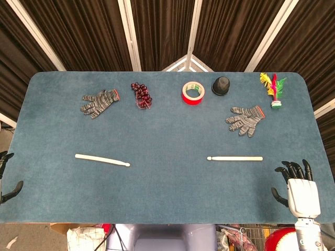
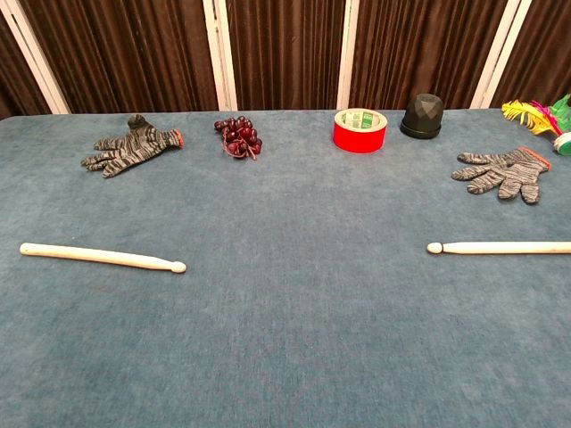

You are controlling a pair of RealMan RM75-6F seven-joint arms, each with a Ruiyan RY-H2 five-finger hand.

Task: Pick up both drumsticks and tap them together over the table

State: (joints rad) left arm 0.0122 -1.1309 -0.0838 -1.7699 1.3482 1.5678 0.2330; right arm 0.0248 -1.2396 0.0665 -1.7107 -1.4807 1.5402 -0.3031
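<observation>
While both drumsticks lie untouched on the table (image 1: 167, 193), the task sits at its very first step: reaching and grasping. The blue table carries everything, and the 2 sticks rest flat along its near half, well apart from each other.

The left drumstick (image 1: 102, 160) lies slightly slanted toward the left edge, its tip pointing to the centre. The right drumstick (image 1: 235, 158) lies nearly level on the right side, its tip also toward the centre and its butt end toward the right hand (image 1: 298, 180). That hand hovers at the near right corner, fingers spread and holding nothing, near the butt of its stick but not touching it. The left hand (image 1: 7, 180) shows only as a few dark fingertips at the left edge of the head view; they look apart and hold nothing, though most of the hand is cut off.

Along the far half lie 2 grey gloves: one at far left (image 1: 99, 102), one at right (image 1: 246, 119). Between them sit a red tape roll (image 1: 192, 93), a bunch of dark grapes (image 1: 141, 94) and a black cup (image 1: 221, 86), with a feathered shuttlecock (image 1: 274, 90) at the far right corner.

The next move, I judge, calls for each hand to travel inward over its own stick, descend, and close around the shaft near the butt end.
</observation>
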